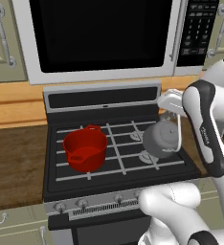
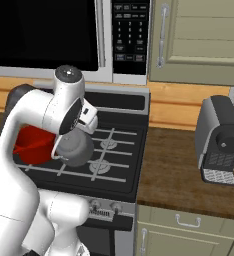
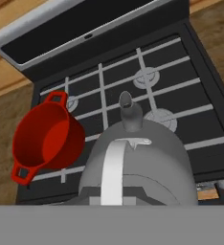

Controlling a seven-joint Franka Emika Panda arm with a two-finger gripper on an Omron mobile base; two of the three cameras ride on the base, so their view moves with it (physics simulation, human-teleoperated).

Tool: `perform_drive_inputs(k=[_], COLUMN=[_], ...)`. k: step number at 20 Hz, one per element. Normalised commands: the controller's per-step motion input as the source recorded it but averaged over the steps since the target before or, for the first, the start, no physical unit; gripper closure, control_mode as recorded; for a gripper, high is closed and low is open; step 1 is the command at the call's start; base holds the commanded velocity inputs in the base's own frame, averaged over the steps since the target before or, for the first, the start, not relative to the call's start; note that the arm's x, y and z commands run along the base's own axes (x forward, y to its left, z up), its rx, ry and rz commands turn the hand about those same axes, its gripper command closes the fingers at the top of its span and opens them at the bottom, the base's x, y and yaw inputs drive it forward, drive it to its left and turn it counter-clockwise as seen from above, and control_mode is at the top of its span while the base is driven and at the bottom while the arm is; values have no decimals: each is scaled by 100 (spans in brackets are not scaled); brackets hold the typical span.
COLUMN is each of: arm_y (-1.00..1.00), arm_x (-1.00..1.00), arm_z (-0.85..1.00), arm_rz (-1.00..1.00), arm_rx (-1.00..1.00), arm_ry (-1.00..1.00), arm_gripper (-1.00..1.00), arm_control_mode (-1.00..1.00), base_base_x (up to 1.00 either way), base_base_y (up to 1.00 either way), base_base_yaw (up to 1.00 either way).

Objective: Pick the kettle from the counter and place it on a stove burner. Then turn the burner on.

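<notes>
The dull-grey kettle (image 1: 161,139) (image 2: 75,148) hangs tilted well above the front of the black cooktop, with its spout (image 3: 128,111) pointing toward the stove's back. My gripper (image 1: 174,113) (image 2: 79,130) is shut on the kettle's arched handle (image 3: 113,172); the fingertips are hidden behind the handle. Below the kettle (image 3: 142,158) lies the front right stove burner (image 1: 147,156) (image 3: 164,117), partly covered by it. The rear right burner (image 3: 146,76) (image 2: 109,144) is bare. The dark wood counter (image 2: 189,172) (image 1: 13,160) flanks the stove on both sides.
A red two-handled pot (image 1: 85,147) (image 3: 44,137) (image 2: 31,142) sits on the left front burner, close to the kettle. Control knobs (image 1: 60,206) line the stove's front edge. A coffee machine (image 2: 220,140) stands on the right counter. A microwave (image 1: 104,33) hangs above the stove.
</notes>
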Motion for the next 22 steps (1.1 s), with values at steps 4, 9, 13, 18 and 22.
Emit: perform_drive_inputs(k=[4, 9, 13, 18, 22], arm_y=[-16, -3, 0, 0, -2], arm_x=[19, 8, 12, 24, 40], arm_z=[-1, -9, -44, -22, -5], arm_rz=[0, 0, 0, 0, 0], arm_rx=[-8, -1, -1, -3, -3], arm_ry=[11, 1, 0, 0, 0], arm_gripper=[100, 100, 100, 100, 100], arm_control_mode=[-100, -100, -100, -100, -100], base_base_x=[0, 0, 0, 0, 0], base_base_y=[0, 0, 0, 0, 0], base_base_yaw=[0, 0, 0, 0, 0])
